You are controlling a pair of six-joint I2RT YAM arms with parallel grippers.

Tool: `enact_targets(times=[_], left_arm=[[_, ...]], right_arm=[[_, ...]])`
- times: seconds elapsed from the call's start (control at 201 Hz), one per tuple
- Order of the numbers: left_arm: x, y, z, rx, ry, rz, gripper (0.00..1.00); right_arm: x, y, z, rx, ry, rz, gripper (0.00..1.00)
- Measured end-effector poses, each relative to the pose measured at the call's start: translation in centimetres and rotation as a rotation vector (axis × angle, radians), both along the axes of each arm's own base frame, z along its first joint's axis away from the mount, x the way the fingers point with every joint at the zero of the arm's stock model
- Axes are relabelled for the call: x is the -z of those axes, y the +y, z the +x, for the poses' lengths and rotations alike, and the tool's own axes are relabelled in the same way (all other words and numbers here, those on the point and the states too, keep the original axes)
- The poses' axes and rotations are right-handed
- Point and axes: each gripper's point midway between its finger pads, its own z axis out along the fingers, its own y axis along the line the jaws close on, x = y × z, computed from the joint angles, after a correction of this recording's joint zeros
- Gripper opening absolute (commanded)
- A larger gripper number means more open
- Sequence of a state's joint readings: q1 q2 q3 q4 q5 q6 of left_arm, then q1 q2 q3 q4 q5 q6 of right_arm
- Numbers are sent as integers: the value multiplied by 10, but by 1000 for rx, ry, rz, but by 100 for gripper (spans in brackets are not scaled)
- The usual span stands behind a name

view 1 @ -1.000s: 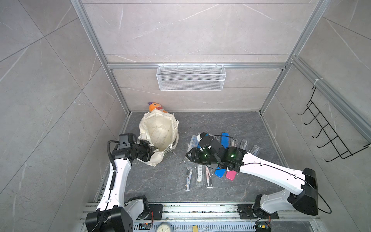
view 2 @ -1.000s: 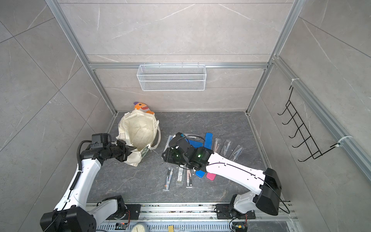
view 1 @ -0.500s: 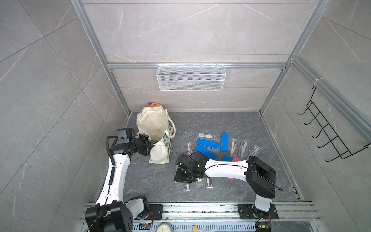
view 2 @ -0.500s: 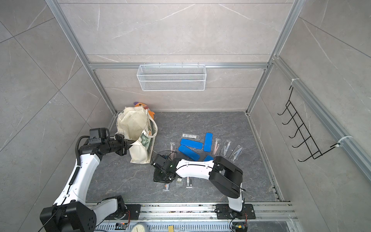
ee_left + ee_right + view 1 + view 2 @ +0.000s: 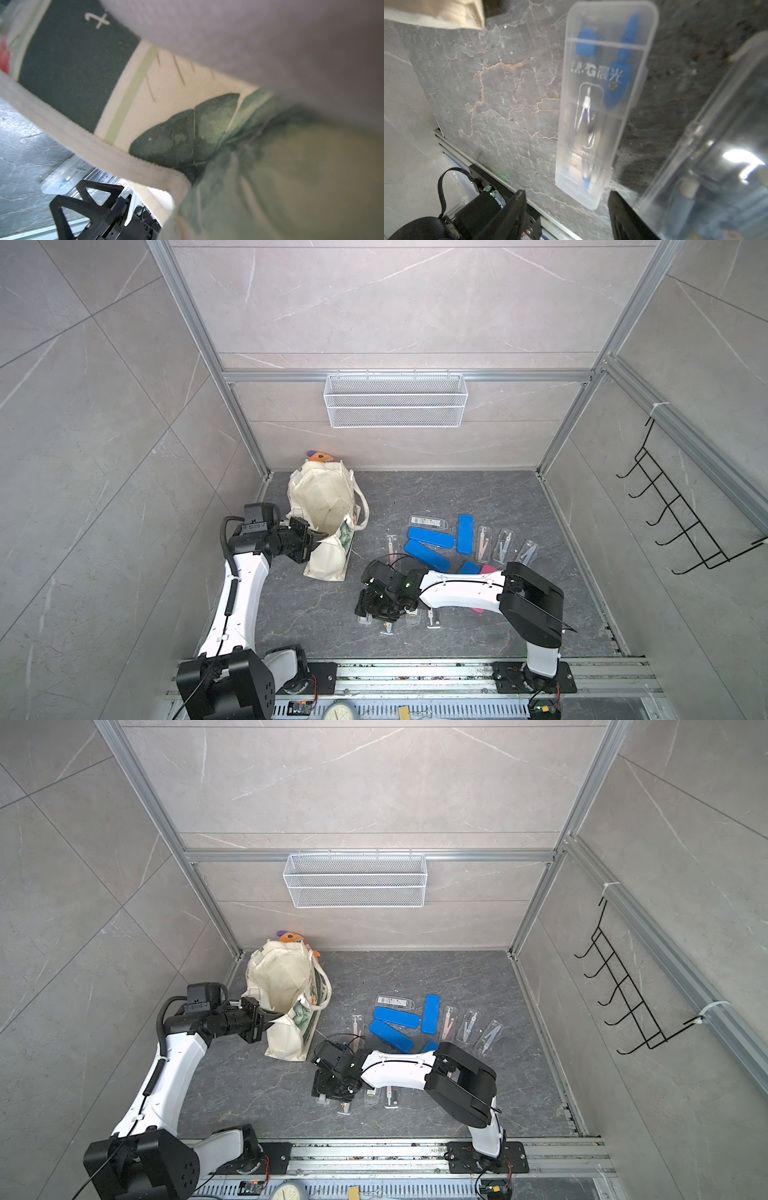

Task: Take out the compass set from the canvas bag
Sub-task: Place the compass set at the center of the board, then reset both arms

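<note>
The cream canvas bag stands open-mouthed at the back left, its green print filling the left wrist view. My left gripper is shut on the bag's near rim; cloth hides its jaws in the wrist view. A compass set in a clear case with a blue compass lies flat on the floor. Only its end shows in a top view. My right gripper hovers over that end, open, with both fingers clear of the case.
Several more cases lie right of the bag: blue ones, clear ones and a pink one. Another clear case lies beside the right gripper. An orange plush toy sits behind the bag. A wire basket and a hook rack hang on the walls.
The right arm swung from beside the bag to the front floor and its jaws opened, leaving the clear case lying there. The left gripper pulled the bag more upright.
</note>
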State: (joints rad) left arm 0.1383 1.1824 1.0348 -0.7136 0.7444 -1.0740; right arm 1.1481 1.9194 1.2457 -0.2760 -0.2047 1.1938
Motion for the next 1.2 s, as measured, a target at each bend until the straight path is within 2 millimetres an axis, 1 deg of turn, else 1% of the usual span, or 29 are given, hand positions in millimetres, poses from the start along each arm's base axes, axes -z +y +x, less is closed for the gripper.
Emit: enact_targets(times=[0.1,0.179,0.294,0.389,0.543,0.593,0.628,0.633,0.638,0.648,0.693,0.718,0.728,0.738,0.842,0.952,1.087,1.201], left_arm=[[0,-4,-1,37,-8,16,0],[1,-10,-2,70,-12,22,0],[4,-21,-4,118,-7,24,0],[2,-30,-2,159,-5,23,0],[0,-38,3,197,-12,33,0],[1,-37,3,201,-8,44,14],[2,-36,4,200,-5,56,27],[1,-36,4,202,-8,59,30],[1,-35,4,201,-8,60,36],[1,-35,5,198,-6,59,43],[-1,-34,6,201,-16,78,65],[-2,-32,7,198,-16,88,83],[-3,-32,7,198,-19,94,94],[-4,-31,7,198,-20,98,98],[-19,-24,11,190,-54,160,99],[-38,-14,14,174,-112,245,99],[-60,0,2,150,-188,361,99],[-77,14,-9,124,-259,476,99]], right_arm=[[-6,-6,2,13,-15,3,69],[-15,-14,5,27,-33,13,69],[-32,-26,14,62,-65,34,69],[-45,-36,23,94,-89,50,69],[-57,-56,34,137,-115,51,70],[-60,-63,37,146,-124,43,70],[-62,-68,38,152,-131,39,70],[-63,-68,38,152,-132,39,70],[-63,-69,39,152,-133,39,70],[-64,-70,39,154,-135,39,70],[-69,-75,41,156,-149,36,71],[-72,-78,42,156,-158,34,71],[-74,-80,42,158,-162,33,71],[-75,-81,42,157,-166,32,71],[-91,-93,46,157,-210,34,71],[-107,-112,52,160,-267,15,71],[-130,-140,60,179,-359,-22,71],[-158,-165,67,216,-470,-49,71]])
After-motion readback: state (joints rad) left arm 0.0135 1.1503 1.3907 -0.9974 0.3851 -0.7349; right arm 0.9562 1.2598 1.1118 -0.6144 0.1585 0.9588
